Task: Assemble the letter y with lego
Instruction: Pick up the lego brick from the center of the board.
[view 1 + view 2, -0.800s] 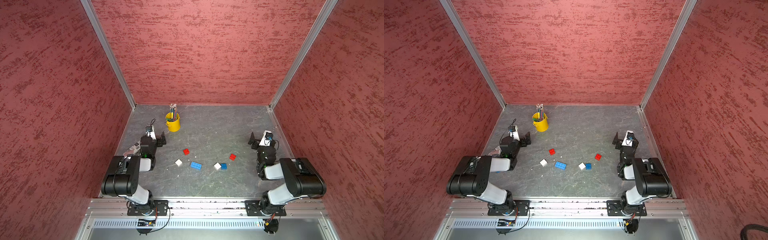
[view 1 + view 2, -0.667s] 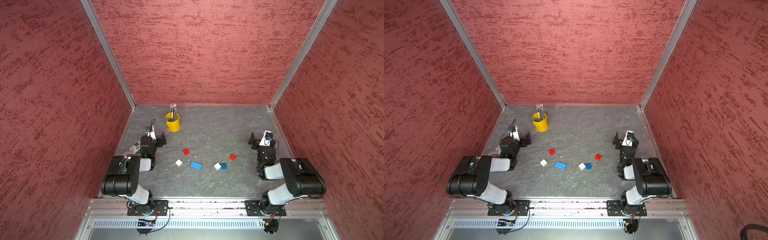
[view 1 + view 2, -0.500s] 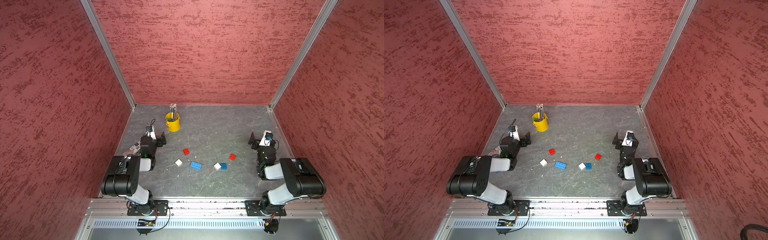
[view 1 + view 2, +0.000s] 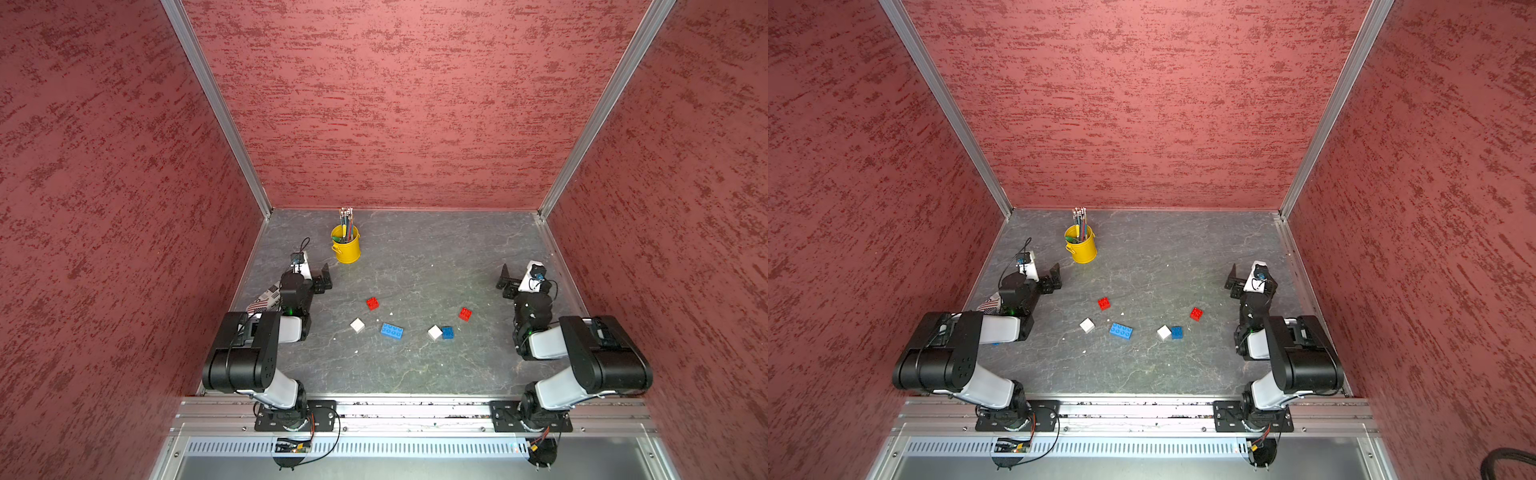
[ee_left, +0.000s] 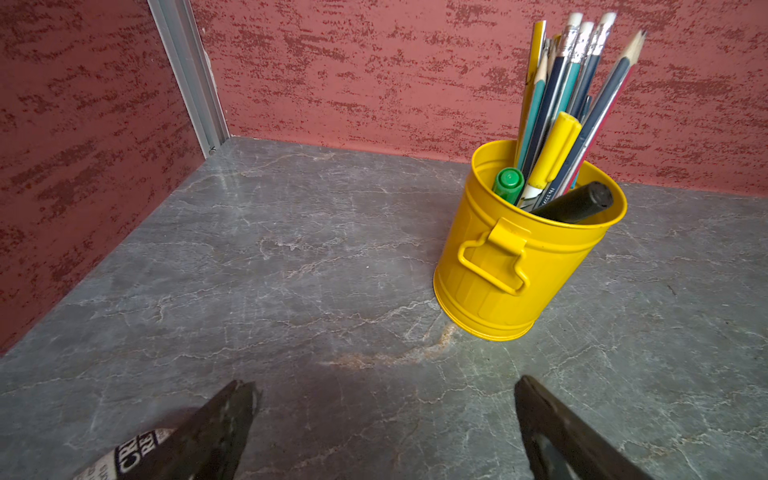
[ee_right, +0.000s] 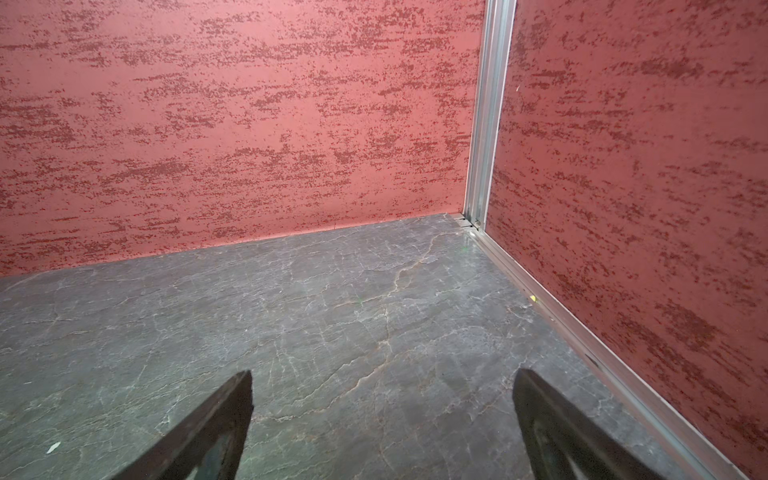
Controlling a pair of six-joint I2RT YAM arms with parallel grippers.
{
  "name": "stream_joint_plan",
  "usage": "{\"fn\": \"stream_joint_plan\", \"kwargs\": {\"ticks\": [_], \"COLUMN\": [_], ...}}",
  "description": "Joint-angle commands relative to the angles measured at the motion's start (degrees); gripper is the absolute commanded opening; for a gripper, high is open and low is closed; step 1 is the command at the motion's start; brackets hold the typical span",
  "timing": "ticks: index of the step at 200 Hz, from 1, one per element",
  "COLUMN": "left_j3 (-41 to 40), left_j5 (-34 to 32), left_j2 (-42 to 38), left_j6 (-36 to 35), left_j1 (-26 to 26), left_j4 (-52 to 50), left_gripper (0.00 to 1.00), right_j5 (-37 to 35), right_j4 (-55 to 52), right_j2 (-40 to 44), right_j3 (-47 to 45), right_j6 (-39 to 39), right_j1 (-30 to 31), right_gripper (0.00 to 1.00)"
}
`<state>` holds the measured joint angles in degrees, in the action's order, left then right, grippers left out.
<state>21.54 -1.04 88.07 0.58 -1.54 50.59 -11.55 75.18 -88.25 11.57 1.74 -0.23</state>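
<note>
A yellow bucket (image 4: 347, 251) holding pencils (image 5: 579, 70) and markers (image 5: 573, 203) stood upright on the grey surface (image 4: 436, 257), near its far-left corner.

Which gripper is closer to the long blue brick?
Left. The left gripper is beyond the long blue brick, to its left; the right gripper is farther off, to its right.

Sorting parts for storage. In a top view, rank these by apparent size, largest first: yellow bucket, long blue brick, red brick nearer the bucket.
1. yellow bucket
2. long blue brick
3. red brick
</note>
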Motion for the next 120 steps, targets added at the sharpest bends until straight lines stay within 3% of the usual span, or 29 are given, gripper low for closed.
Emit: {"fn": "stream_joint_plan", "kwargs": {"ticks": [1,16,45,69,83,97,105,120], "left_j3": [0.0,0.61,6.39,10.35,11.77,14.21,14.88,13.67], "left_j5": [1.04,0.69,-2.19,-1.38,2.7,2.72,6.68,16.08], "left_j2": [-0.33,-2.52,-10.33,-15.6,-18.38,-20.31,-20.85,-21.22], "left_j6": [-0.19,-0.12,-0.21,4.6,13.91,27.0,29.87,31.76], "left_j1": [-0.33,-0.23,0.75,0.46,-1.27,-3.54,-5.48,-7.88], "left_j4": [0.89,-2.13,-18.79,-30.16,-34.88,-45.32,-48.32,-47.98], "left_gripper": [1.0,1.0,1.0,1.0,1.0,1.0,1.0,1.0], "right_j5": [0.36,1.79,3.12,6.14,5.89,2.86,2.15,8.76], "right_j4": [1.66,-0.17,-13.36,-20.08,-26.46,-43.07,-50.43,-52.96], "right_j2": [0.19,3.07,13.58,20.07,23.13,25.29,25.57,24.6], "right_j3": [0.17,0.03,3.04,5.83,8.92,15.09,17.82,19.33], "right_j6": [0.62,-0.24,-0.65,1.82,8.09,20.0,26.04,27.69], "right_j1": [-0.37,-0.32,-0.12,-0.17,-0.15,-0.12,-0.24,-0.31], "right_gripper": [1.0,1.0,1.0,1.0,1.0,1.0,0.99,0.99]}}
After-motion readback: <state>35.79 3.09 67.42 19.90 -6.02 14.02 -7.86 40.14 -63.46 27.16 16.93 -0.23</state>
